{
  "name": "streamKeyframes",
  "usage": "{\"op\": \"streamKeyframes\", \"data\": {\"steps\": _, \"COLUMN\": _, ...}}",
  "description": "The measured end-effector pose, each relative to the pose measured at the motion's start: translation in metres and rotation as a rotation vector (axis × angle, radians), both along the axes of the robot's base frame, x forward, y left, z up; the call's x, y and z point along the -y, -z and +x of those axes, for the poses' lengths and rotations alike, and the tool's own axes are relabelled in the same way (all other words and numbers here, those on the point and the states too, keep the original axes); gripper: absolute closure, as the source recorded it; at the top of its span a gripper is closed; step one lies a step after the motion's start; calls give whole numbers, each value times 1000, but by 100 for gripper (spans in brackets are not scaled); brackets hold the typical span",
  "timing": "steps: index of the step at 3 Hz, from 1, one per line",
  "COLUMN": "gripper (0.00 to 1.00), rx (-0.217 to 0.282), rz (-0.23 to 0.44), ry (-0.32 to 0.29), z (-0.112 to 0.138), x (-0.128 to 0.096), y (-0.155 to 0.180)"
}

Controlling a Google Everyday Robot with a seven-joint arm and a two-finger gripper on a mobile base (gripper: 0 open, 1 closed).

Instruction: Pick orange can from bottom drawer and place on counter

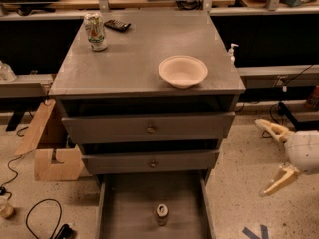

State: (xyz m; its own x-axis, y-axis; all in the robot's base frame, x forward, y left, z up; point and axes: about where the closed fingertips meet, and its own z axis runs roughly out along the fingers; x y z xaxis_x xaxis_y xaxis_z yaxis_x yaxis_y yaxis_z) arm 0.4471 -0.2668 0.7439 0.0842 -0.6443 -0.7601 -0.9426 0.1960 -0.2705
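Observation:
The orange can (162,214) stands upright on the floor of the open bottom drawer (124,208), near its middle, seen from above with its silver top showing. The counter (139,59) is the grey slab on top of the cabinet. My gripper (269,156) hangs at the right edge of the view, beside the cabinet and above the floor, well to the right of the drawer. Its two pale fingers (271,129) are spread wide apart with nothing between them.
On the counter stand a white can with green and red print (94,31) at the back left, a black remote (117,26) beside it and a cream bowl (183,71) at the front right. Two shut drawer fronts (149,128) sit above. Cardboard (50,148) and cables lie left.

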Motion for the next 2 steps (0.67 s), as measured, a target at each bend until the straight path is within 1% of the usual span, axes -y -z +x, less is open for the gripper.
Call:
{"op": "streamKeyframes", "data": {"steps": 1, "gripper": 0, "rx": -36, "rz": 107, "ry": -2, "z": 7, "x": -12, "y": 77}}
{"op": "streamKeyframes", "data": {"steps": 2, "gripper": 0, "rx": -32, "rz": 221, "ry": 3, "z": 16, "x": -25, "y": 151}}
